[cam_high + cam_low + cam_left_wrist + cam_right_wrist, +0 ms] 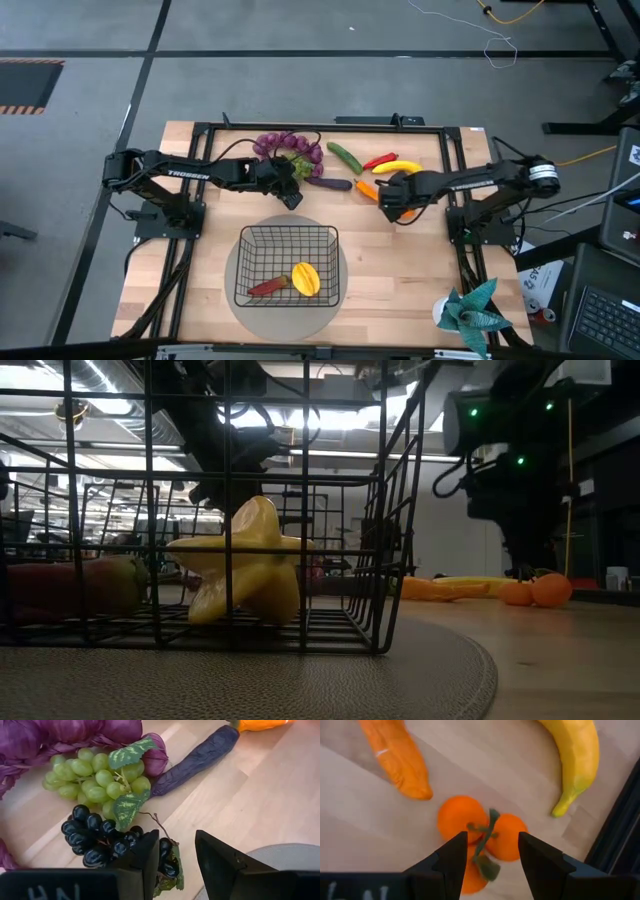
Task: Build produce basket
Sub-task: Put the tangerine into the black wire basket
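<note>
pale wood table (400,270) on grey floor; ceiling lights and desks blurred behind. left gripper (172,857) reached in from 9 o'clock, fingers parted around stem end of dark grapes (95,837), not clenched. right gripper (487,852) reached in from 3 o'clock, fingers parted over cluster of small oranges (480,827), grasp cannot be told. eggplant (330,184) long axis 9 to 3 o'clock. banana (397,167) lay likewise. basket (288,264) at 6 o'clock on grey mat (240,310), holding yellow star fruit (305,279) and red piece (266,287).
</note>
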Robot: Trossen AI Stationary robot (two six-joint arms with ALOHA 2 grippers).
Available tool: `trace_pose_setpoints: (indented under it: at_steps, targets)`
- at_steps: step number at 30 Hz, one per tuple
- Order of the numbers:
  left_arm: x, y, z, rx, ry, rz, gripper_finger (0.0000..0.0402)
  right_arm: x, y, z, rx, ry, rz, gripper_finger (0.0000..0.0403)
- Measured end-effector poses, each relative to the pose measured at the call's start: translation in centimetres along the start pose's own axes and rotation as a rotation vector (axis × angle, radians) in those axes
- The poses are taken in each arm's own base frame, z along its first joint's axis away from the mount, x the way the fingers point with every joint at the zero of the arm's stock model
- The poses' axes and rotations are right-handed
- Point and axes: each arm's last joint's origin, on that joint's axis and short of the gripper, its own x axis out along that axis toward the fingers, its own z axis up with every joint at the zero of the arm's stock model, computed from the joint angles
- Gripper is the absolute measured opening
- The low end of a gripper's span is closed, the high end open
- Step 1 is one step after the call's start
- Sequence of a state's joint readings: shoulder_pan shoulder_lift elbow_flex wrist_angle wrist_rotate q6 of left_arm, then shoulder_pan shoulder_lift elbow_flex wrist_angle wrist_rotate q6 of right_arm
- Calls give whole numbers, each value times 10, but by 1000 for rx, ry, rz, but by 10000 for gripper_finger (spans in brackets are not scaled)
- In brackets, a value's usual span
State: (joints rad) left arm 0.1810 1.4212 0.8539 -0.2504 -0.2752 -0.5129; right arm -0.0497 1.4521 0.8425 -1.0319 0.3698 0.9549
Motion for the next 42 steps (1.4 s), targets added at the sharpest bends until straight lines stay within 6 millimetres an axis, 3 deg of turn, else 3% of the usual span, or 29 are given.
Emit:
trace_pose_setpoints:
  at_steps: [10, 15, 21, 24, 28, 33, 38, 42]
  targets:
    - [0, 0, 0, 1, 0, -1, 122, 18, 6, 4, -83, 57, -64, 167]
    - [0, 0, 0, 1, 0, 0, 122, 22, 9, 5, -127, 85, -48, 115]
    - [0, 0, 0, 1, 0, 0, 122, 22, 10, 4, -181, 116, -28, 19]
    - [0, 0, 0, 1, -1, 1, 122, 14, 13, 8, -230, 147, 19, 16]
    - [0, 0, 0, 1, 0, 1, 122, -9, 15, 19, -253, 119, 3, 11]
    - [0, 0, 0, 1, 1, 1, 122, -52, 27, 34, -294, 29, 79, 13]
    - [0, 0, 0, 2, 3, 2, 122, -116, 48, 39, -398, -132, 286, 8]
    - [0, 0, -1, 2, 4, 3, 122, -175, 62, 29, -514, -282, 490, 8]
